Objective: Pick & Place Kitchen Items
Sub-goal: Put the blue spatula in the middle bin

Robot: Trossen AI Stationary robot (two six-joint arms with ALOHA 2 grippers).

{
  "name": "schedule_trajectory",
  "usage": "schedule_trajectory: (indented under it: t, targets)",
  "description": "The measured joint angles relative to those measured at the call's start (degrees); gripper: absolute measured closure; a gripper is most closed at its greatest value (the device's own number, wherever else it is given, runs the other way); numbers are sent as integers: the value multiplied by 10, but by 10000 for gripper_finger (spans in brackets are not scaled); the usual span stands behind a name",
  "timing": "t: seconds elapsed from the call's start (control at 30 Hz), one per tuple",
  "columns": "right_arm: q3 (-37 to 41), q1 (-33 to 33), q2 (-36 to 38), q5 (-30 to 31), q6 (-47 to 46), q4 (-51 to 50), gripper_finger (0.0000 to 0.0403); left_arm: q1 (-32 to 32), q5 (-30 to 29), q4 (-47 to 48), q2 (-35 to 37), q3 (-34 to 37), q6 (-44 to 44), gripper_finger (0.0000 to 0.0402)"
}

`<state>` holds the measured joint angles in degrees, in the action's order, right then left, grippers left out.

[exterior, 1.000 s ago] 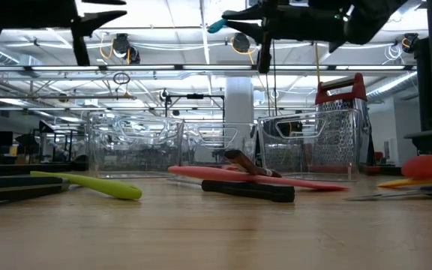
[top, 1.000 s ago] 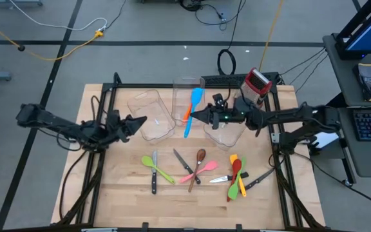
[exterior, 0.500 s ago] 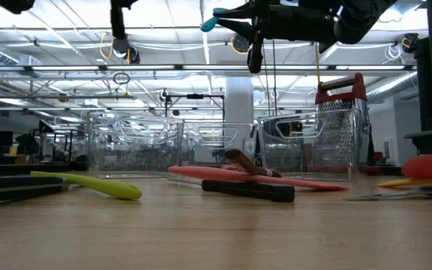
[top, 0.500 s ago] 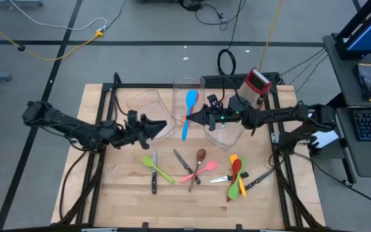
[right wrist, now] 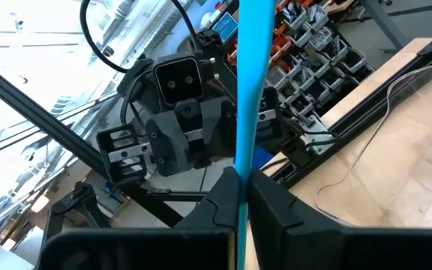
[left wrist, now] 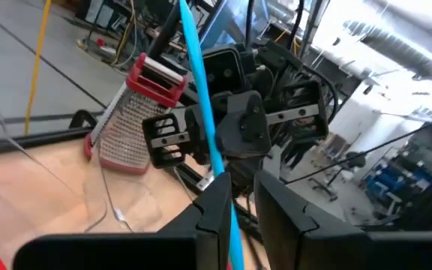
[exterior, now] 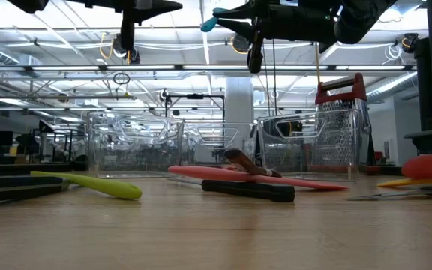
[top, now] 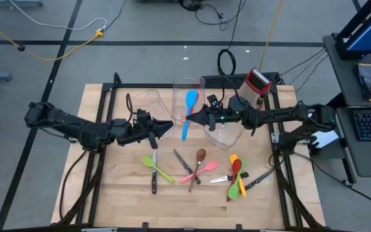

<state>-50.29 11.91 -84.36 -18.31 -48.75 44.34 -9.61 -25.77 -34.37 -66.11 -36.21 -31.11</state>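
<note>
A blue spatula hangs high over the table's middle, in front of the clear bins, with my right gripper shut on it. Its head points to the far edge and its handle end to the near edge. My left gripper points level at the spatula from the left, just short of it, its fingers a narrow gap apart with nothing between them. On the table near the front lie a green spoon, a brown spoon, a pink utensil, knives and red, orange and green utensils. My right gripper pinches the blue spatula's handle near its middle between its two fingers. The fingers come level from the table's right and lie across the handle. The spatula is lifted clear, well above the table and the bins.
Clear plastic bins stand at the back: a low one on the left, a tall one in the middle, another under my right arm. A red-topped metal grater stands at the back right. Bare wood lies at the table's left.
My left gripper has moved toward the table's right edge, rolling somewhat, and now stands close to the blue spatula. Its finger gap looks unchanged. My right gripper has held the spatula in place.
</note>
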Motion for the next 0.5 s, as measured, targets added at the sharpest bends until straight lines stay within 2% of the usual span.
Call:
schedule_trajectory:
  t: [0.17, 0.4, 0.5]
  targets:
    - [0, 0, 0, 0, 0, 0, 399, 0, 2, 9, 0, 0, 7, 339]
    - [0, 0, 0, 1, 0, 0, 399, 0, -8, 23, 0, 0, -40, 339]
    - [0, 0, 0, 1, 0, 0, 399, 0, 11, 29, 0, 0, -42, 339]
